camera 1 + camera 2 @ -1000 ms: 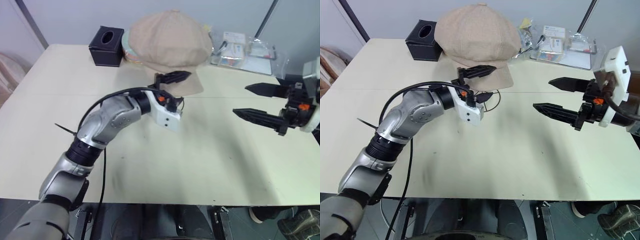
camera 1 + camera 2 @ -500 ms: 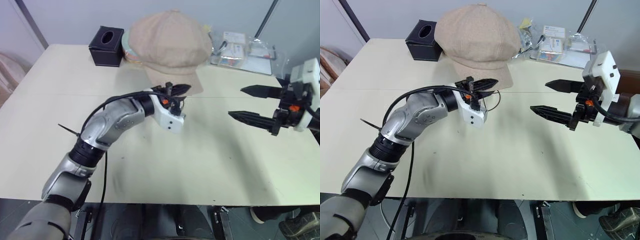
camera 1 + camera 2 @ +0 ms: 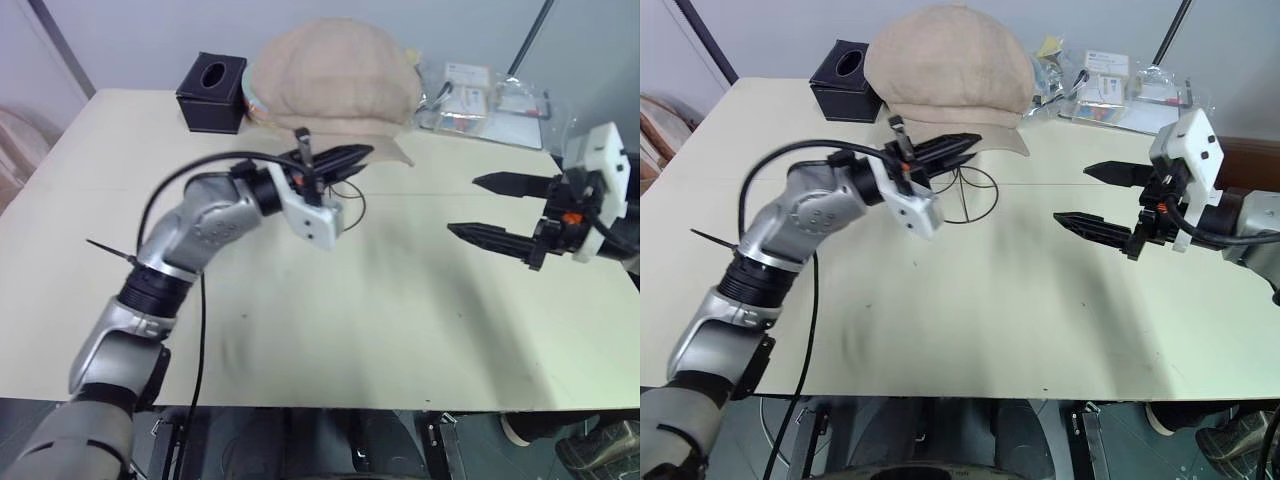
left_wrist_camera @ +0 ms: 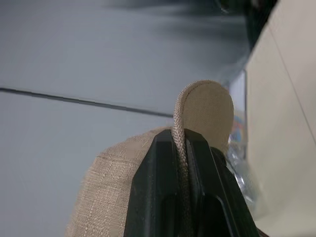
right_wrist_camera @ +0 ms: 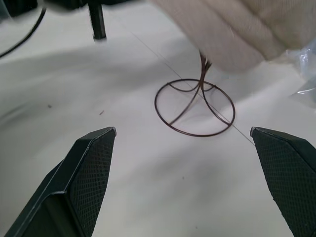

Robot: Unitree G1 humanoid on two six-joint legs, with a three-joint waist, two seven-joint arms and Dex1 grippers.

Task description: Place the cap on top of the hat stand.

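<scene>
Black tissue box (image 3: 211,92) at table (image 3: 400,330) rear — clear packets (image 3: 490,100) right.

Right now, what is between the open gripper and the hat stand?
Nothing. The right wrist view shows bare table between the right gripper and the hat stand.

Cap (image 3: 950,65) covered the hat stand (image 5: 195,106) head frame; just ring base and stem bottom showed. Brim edge was pinched between left gripper (image 4: 183,143) fingers, rest of the cap cut off at the left wrist view's edge. Items in the clear bags (image 3: 495,100) too small to tell.
</scene>
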